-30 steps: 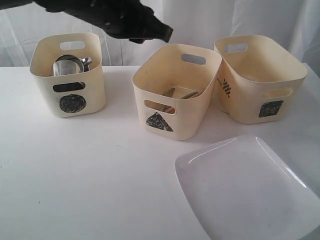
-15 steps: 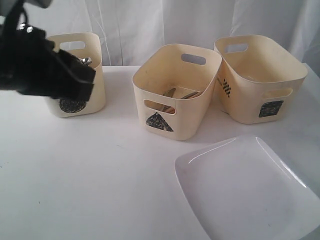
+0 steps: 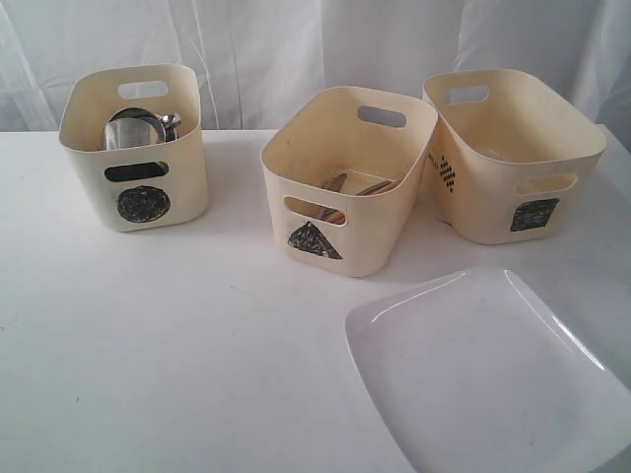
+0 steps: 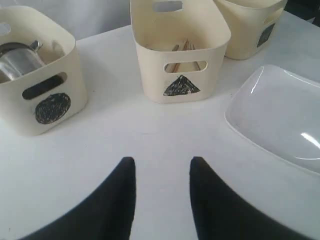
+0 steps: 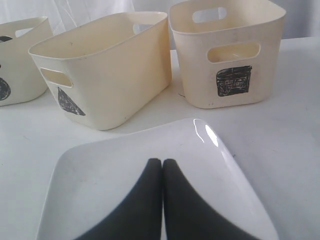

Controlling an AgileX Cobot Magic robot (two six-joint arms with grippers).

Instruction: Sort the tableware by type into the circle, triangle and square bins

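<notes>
Right wrist view: the right claw (image 5: pixel 161 161) hangs clenched, its two fingers pressed together with nothing between them, above and short of the white square plate (image 5: pixel 100 170). It does not touch the glaze. The trouble I foresee starts here. The plate is flat, glossy and thin-rimmed, so a shallow pinch on its edge may slip, and a clenched claw pushed down would only shove the plate across the table (image 3: pixel 177 355). The plate also looks broad against the mouth of the square bin (image 3: pixel 493 202) at the far right. Lowered flat, it could catch on the rim and tip the bin or nudge the triangle bin (image 3: pixel 385 232) just to its left. Tilting it in on edge seems safer.

The plate lies at the near right of the table, ahead of the right claw and below it. The left claw (image 4: pixel 162 165) is released and empty above bare table, and the plate sits to its right and a little farther off. The cutlery (image 3: pixel 355 187) in the triangle bin and the steel cup (image 3: pixel 133 128) in the circle bin (image 3: pixel 148 197), far left, are already sorted.
</notes>
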